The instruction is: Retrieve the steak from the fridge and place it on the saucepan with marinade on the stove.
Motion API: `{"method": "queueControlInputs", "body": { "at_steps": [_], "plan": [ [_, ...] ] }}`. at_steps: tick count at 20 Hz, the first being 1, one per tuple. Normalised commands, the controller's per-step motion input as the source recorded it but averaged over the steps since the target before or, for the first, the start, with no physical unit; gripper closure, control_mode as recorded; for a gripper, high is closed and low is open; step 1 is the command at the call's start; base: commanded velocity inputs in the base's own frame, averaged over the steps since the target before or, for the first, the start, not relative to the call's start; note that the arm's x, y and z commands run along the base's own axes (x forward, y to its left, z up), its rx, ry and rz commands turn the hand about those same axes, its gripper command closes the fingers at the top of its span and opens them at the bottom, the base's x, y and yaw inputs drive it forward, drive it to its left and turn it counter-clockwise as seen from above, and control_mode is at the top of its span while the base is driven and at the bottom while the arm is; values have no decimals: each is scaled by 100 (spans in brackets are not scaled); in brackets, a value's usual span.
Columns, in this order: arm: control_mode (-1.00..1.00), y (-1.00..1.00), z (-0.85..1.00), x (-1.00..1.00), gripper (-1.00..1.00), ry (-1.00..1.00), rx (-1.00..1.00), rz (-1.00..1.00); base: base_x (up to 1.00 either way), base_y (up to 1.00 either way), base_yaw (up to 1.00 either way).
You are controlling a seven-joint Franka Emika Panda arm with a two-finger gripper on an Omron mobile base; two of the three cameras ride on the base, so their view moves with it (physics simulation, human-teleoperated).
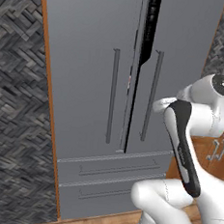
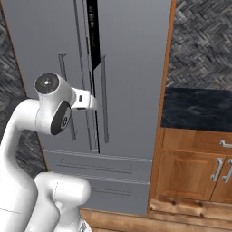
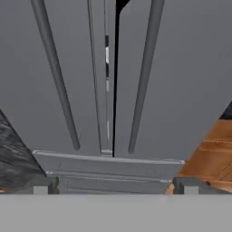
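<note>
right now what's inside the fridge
The fridge doors are closed. Only a narrow dark seam shows between them. Shelves, bins and any food are hidden behind the grey doors.

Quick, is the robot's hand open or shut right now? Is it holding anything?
Gripper: open, holding nothing, facing the fridge doors.

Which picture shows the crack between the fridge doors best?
The left base view: the dark gap between the fridge doors shows below the black control panel. The right base view shows it partly behind the arm; the hand view shows a thin slit.
</note>
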Motion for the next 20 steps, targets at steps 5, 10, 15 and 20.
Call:
{"method": "queueControlInputs", "body": {
  "at_steps": [5, 10, 15, 20],
  "plan": [
    [-100, 0, 0, 0, -100, -44, 0, 5, 0, 0, 0],
    [-100, -2, 0, -20, -100, -54, 0, 3, 0, 0, 0],
    [-100, -1, 0, -12, -100, -40, 0, 4, 0, 0, 0],
    [-100, 0, 0, 1, -100, -2, 0, 0, 0, 0, 0]
  ]
}}
